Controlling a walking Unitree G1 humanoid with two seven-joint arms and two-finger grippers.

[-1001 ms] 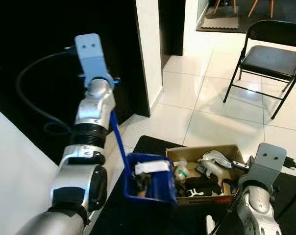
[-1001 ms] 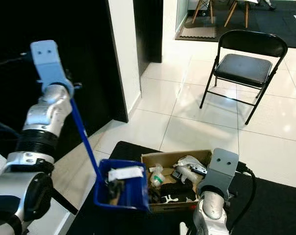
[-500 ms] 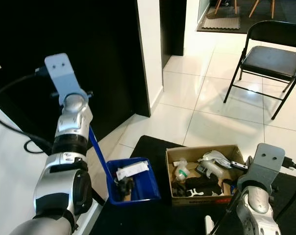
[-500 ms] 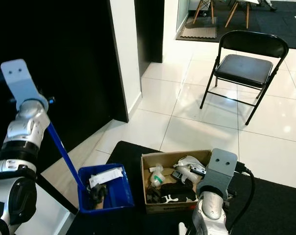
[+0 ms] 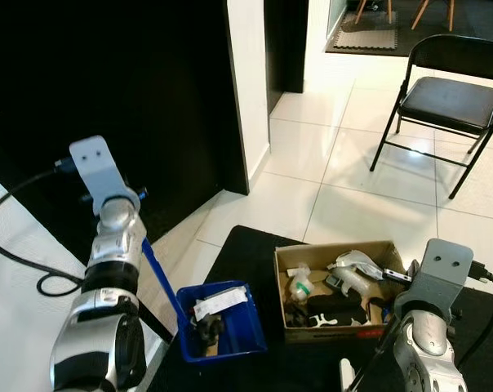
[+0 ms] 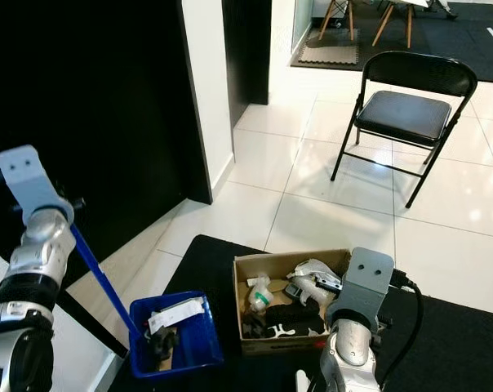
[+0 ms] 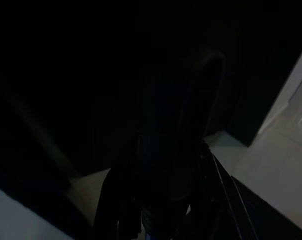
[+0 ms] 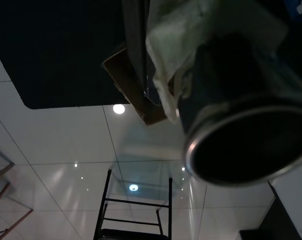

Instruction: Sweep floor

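A blue plastic dustpan [image 5: 222, 331] sits low on the edge of a black floor mat [image 5: 255, 245], just left of an open cardboard box. Its bin is box-shaped and open at the top. Inside lie a white scrap of paper [image 5: 216, 302] near the back wall and a dark crumpled object [image 5: 207, 328] below it; what that object is cannot be told. A long, thin blue handle [image 5: 158, 269] rises from the bin's left rear corner, slanting up and to the left to the raised left arm's wrist.

Head eyes look down at one shared floor [image 5: 353, 204]; wrist views sit close.
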